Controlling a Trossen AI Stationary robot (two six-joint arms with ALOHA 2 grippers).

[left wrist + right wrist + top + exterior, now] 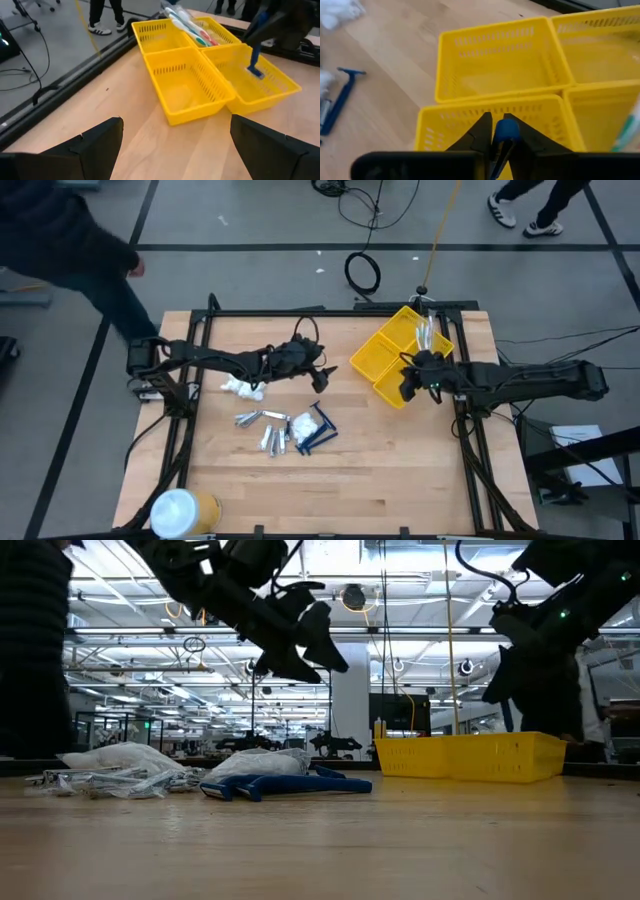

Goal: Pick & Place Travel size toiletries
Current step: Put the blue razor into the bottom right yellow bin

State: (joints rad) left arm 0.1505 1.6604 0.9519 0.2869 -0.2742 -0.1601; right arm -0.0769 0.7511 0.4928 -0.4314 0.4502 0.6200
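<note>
The travel size toiletries lie in a heap at mid-table: white packets, silvery tubes and blue razor-like pieces. The yellow compartmented bin stands at the far right, with toothbrushes in a far compartment. My right gripper hangs over the bin's near side, shut on one blue piece. My left gripper is open and empty above the table between the heap and the bin, pointing at the bin. My right gripper pinches the blue piece's handle end between its two fingers, which slant down toward the bin. The piece hangs below the fingers with its head down inside the bin's near compartment. Whether the head touches the bin I cannot tell.
A big white-and-yellow cylinder lies at the table's near left corner. A person stands by the far left corner, and feet show beyond the far edge. Bare wood stretches along the near right of the table.
</note>
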